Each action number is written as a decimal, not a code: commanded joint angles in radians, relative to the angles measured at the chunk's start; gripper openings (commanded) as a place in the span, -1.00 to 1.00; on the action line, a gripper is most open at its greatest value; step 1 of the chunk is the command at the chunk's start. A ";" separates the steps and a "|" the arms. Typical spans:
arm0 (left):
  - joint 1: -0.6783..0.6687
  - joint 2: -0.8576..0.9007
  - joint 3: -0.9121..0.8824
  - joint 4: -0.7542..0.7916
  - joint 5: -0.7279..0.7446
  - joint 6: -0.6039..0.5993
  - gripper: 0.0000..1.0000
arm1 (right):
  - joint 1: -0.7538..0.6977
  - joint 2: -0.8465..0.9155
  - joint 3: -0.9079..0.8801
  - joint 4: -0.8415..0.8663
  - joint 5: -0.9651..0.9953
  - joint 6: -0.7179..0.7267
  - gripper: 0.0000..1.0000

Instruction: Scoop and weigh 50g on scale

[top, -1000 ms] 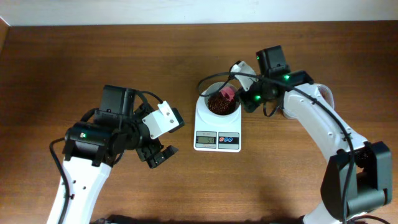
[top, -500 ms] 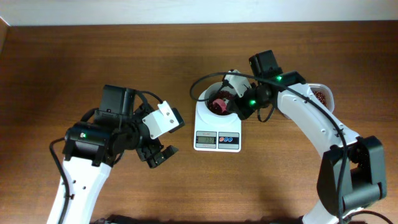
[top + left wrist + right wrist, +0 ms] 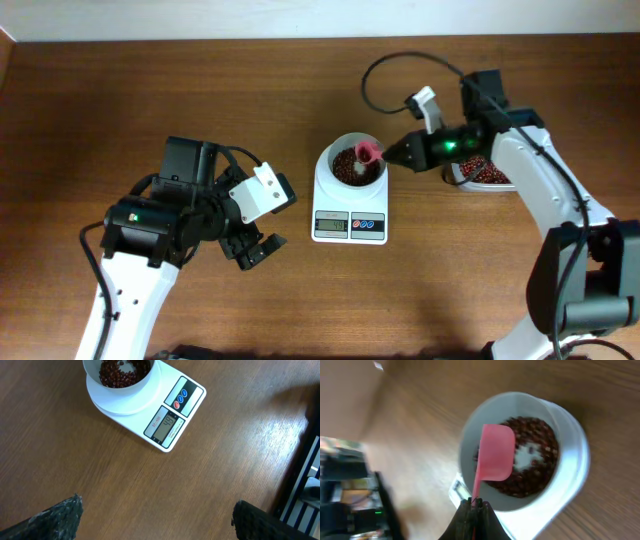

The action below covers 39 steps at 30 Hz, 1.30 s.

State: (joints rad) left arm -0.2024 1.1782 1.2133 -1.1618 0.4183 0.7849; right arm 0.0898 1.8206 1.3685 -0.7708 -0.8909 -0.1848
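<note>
The white scale [image 3: 350,222] stands mid-table with a round white bowl [image 3: 331,160] on top, and dark red-brown beans [image 3: 346,168] lie in the bowl. My right gripper [image 3: 392,157] is shut on the handle of a pink scoop [image 3: 368,152]. The scoop's head hangs over the bowl's right side. In the right wrist view the pink scoop [image 3: 495,452] hovers above the beans [image 3: 540,435], with no beans showing on it. My left gripper [image 3: 252,250] stands open and empty over bare wood, left of the scale [image 3: 172,415].
A clear tub of beans [image 3: 490,172] sits right of the scale, partly under my right arm. A black cable [image 3: 400,62] loops above the right arm. The table's far edge meets a white wall.
My right gripper has drawn back to the right, bringing the scoop up out of the beans to the bowl's right side. The left arm has not moved.
</note>
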 commanded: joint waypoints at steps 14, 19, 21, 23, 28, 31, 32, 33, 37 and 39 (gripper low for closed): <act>0.005 0.000 -0.002 0.001 0.004 -0.008 0.98 | -0.014 0.009 0.006 -0.026 -0.157 0.003 -0.92; 0.005 0.000 -0.002 0.001 0.004 -0.008 0.98 | -0.013 0.009 0.006 -0.026 -0.165 -0.084 -0.92; 0.005 0.000 -0.002 0.001 0.004 -0.008 0.99 | -0.013 0.009 0.006 -0.007 -0.132 -0.155 -0.92; 0.005 0.000 -0.002 0.001 0.004 -0.008 0.98 | -0.011 0.009 0.006 -0.020 0.028 -0.060 -0.92; 0.005 0.000 -0.002 0.001 0.004 -0.008 0.98 | -0.013 0.009 0.006 -0.018 -0.071 -0.114 -0.92; 0.005 0.000 -0.002 0.001 0.004 -0.008 0.98 | -0.011 0.009 0.006 -0.003 0.010 -0.076 -0.92; 0.005 0.000 -0.002 0.001 0.004 -0.008 0.98 | -0.011 0.009 0.006 -0.012 0.086 -0.042 -0.92; 0.005 0.000 -0.002 0.001 0.004 -0.008 0.98 | -0.012 0.009 0.006 -0.026 -0.027 -0.150 -0.92; 0.005 0.000 -0.002 0.001 0.004 -0.008 0.98 | -0.013 0.009 0.006 0.003 0.018 -0.102 -0.92; 0.005 0.000 -0.002 0.001 0.004 -0.008 0.98 | -0.013 0.009 0.006 0.007 -0.023 -0.102 -0.92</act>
State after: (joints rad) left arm -0.2024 1.1782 1.2133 -1.1618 0.4183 0.7849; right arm 0.0792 1.8206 1.3685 -0.7696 -0.8913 -0.3016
